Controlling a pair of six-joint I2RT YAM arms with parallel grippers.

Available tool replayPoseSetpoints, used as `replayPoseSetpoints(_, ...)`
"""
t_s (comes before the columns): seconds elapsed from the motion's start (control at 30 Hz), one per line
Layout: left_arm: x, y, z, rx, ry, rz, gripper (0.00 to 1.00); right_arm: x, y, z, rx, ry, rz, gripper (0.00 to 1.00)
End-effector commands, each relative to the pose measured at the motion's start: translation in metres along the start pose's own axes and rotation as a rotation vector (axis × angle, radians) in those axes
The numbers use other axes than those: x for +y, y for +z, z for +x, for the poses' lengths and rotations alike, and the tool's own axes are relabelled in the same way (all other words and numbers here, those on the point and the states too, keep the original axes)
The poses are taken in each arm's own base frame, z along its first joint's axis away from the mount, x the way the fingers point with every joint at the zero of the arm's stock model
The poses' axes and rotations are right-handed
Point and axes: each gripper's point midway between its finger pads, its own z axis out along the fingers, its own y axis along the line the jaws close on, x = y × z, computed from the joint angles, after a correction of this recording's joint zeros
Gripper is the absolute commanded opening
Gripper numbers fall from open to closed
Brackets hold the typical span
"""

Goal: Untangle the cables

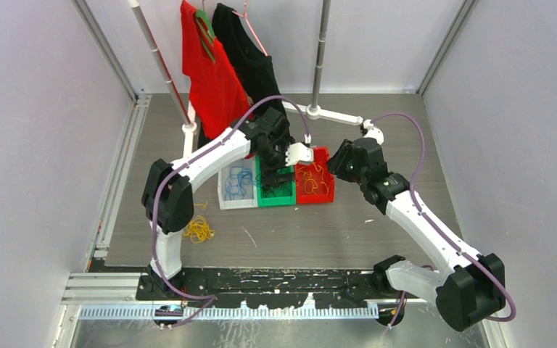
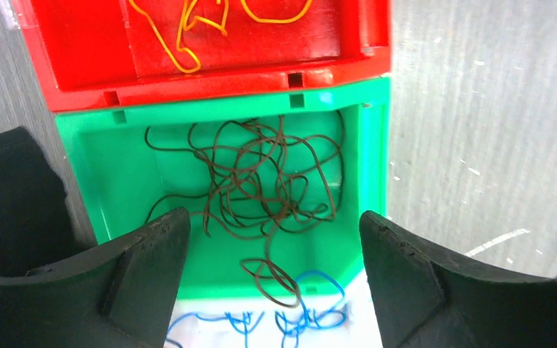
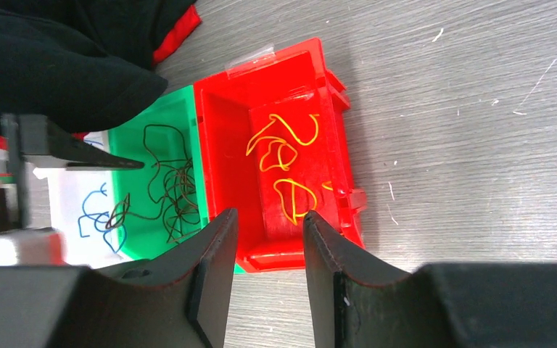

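Three small bins stand side by side: a white bin [image 1: 226, 199] with blue cables [image 1: 239, 181], a green bin [image 1: 281, 197] with dark cables [image 2: 261, 192], and a red bin [image 1: 325, 194] with yellow-orange cables [image 3: 283, 156]. A loose bunch of yellow cables [image 1: 198, 230] lies on the table near the left arm. My left gripper [image 2: 275, 239] is open and empty above the green bin [image 2: 116, 188]. One dark cable loops over that bin's edge onto the blue cables [image 2: 312, 315]. My right gripper [image 3: 270, 225] is open and empty, high up beside the red bin's [image 3: 221, 123] right edge.
A red shirt [image 1: 214, 80] and a black shirt [image 1: 250, 58] hang from a rack behind the bins, its white foot [image 1: 333, 114] on the table. The black shirt reaches down close to the bins [image 3: 58, 65]. Grey walls enclose the table on both sides.
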Motion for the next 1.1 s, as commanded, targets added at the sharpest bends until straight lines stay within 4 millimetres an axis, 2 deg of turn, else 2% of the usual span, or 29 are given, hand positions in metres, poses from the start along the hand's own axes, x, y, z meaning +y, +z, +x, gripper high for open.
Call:
replayPoseSetpoints(0.0,-0.024,-0.061,-0.016,-0.069,-0.043,0.106,0.87,0.024,-0.005,-0.024,-0.045,0.024,-0.073,0.43)
replayPoseSetpoints(0.2,-0.020,-0.090,-0.002,-0.103,-0.139,0.115,0.91,0.033,-0.006,-0.023,-0.024,0.030,-0.116,0.42)
replayPoseSetpoints(0.27,-0.017,-0.103,0.004,-0.129,-0.169,0.090,0.91,0.042,-0.004,-0.017,0.001,0.035,-0.165,0.42)
replayPoseSetpoints(0.37,-0.020,-0.108,0.026,-0.128,-0.216,0.072,0.90,0.065,-0.001,-0.010,0.019,0.008,-0.238,0.46)
replayPoseSetpoints(0.47,-0.025,-0.105,0.046,-0.132,-0.253,0.053,0.88,0.098,0.003,0.001,0.039,-0.061,-0.300,0.50)
replayPoseSetpoints(0.57,-0.027,-0.099,0.051,-0.150,-0.263,0.040,0.84,0.134,0.011,0.019,0.078,-0.108,-0.368,0.54)
replayPoseSetpoints(0.67,-0.026,-0.090,0.053,-0.162,-0.268,0.049,0.78,0.161,0.021,0.037,0.117,-0.137,-0.420,0.56)
replayPoseSetpoints(0.73,-0.022,-0.080,0.054,-0.172,-0.272,0.050,0.75,0.169,0.032,0.046,0.137,-0.156,-0.415,0.56)
replayPoseSetpoints(0.83,-0.011,-0.068,0.053,-0.204,-0.259,0.013,0.72,0.171,0.052,0.055,0.160,-0.161,-0.386,0.54)
replayPoseSetpoints(0.93,0.001,-0.058,0.055,-0.219,-0.245,-0.028,0.71,0.167,0.073,0.067,0.182,-0.167,-0.354,0.50)
replayPoseSetpoints(1.07,0.003,-0.047,0.060,-0.208,-0.213,-0.005,0.70,0.165,0.094,0.076,0.202,-0.169,-0.314,0.46)
